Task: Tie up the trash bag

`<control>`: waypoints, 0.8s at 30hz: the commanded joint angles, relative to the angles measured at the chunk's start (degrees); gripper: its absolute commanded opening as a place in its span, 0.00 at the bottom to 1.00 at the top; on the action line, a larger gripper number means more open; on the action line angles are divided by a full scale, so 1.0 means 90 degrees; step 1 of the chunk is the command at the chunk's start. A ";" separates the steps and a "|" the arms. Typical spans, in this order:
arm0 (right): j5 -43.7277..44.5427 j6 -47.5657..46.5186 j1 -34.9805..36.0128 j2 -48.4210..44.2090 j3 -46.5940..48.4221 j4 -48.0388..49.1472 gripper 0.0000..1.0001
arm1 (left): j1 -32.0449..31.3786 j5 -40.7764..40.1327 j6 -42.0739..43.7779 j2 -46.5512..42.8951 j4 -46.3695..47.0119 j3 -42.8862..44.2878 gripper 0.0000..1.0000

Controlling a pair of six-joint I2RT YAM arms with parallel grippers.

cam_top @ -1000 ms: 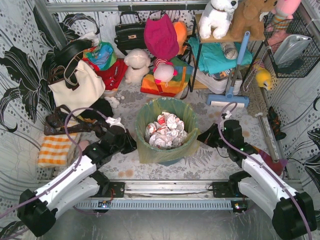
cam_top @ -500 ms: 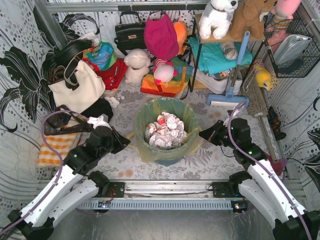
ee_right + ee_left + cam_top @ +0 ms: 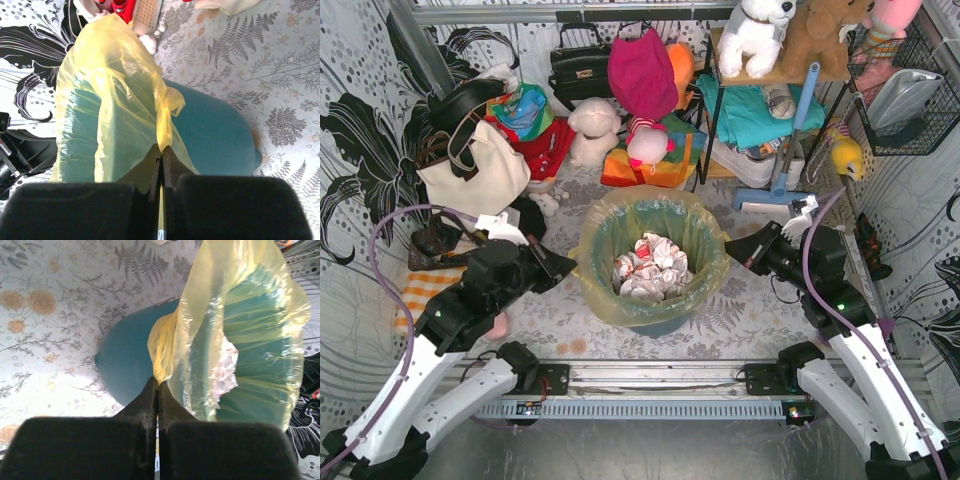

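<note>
1. Location. The thin translucent yellow-green plastic trash bag (image 3: 712, 268) sits in the round teal plastic bin (image 3: 660, 325) at the centre of the floral-print table. Crumpled white-and-red paper waste (image 3: 648, 268) lies at the bottom of the bag.

2. Left gripper (image 3: 566, 272). It is at the 9 o'clock side of the bag mouth. In the left wrist view, the left gripper (image 3: 157, 385) has its fingers pressed together on a bunched fold of bag film, above the bin wall (image 3: 125, 360).

3. Right gripper (image 3: 732, 250). It is at the 3 o'clock side of the bag mouth. In the right wrist view, the right gripper (image 3: 161, 149) likewise pinches a twisted strip of the bag's edge.

4. Progress. Both opposite edges are gripped, and the mouth looks stretched wider than the bin, so the film appears lifted off the rim at both sides. The mouth is wide open and no knot is visible.

5. Remaining, as judged: draw the two held tails together over the centre, cross them, pass one under the other and pull tight. Most of the task is not yet done.
</note>
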 commanded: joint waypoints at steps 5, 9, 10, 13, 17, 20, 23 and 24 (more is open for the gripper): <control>-0.0219 0.0103 -0.0004 0.0052 0.0594 0.0414 0.00 | 0.0021 0.0272 0.0443 0.0247 0.0264 0.0767 0.00; -0.0248 0.0023 -0.0004 0.0160 0.0903 0.0437 0.00 | 0.0020 0.0381 0.0526 0.0390 0.0397 0.1047 0.00; -0.0241 0.0015 -0.0004 0.0180 0.0961 0.0460 0.00 | 0.0020 0.0387 0.0550 0.0434 0.0443 0.1107 0.00; -0.0275 0.0000 -0.0004 0.0256 0.1103 0.0539 0.00 | 0.0021 0.0425 0.0723 0.0632 0.0600 0.1351 0.00; -0.0421 0.0016 -0.0004 0.0415 0.1278 0.0808 0.00 | 0.0020 0.0532 0.1099 0.1125 0.0711 0.1806 0.00; -0.0551 0.0021 -0.0004 0.0584 0.1433 0.1034 0.00 | 0.0020 0.0582 0.1340 0.1452 0.0856 0.2112 0.00; -0.0694 0.0039 -0.0004 0.0806 0.1608 0.1259 0.00 | 0.0020 0.0648 0.1533 0.1694 0.1108 0.2333 0.00; -0.0745 0.0052 -0.0009 0.0869 0.1671 0.1346 0.00 | 0.0020 0.0687 0.1580 0.1770 0.1175 0.2381 0.00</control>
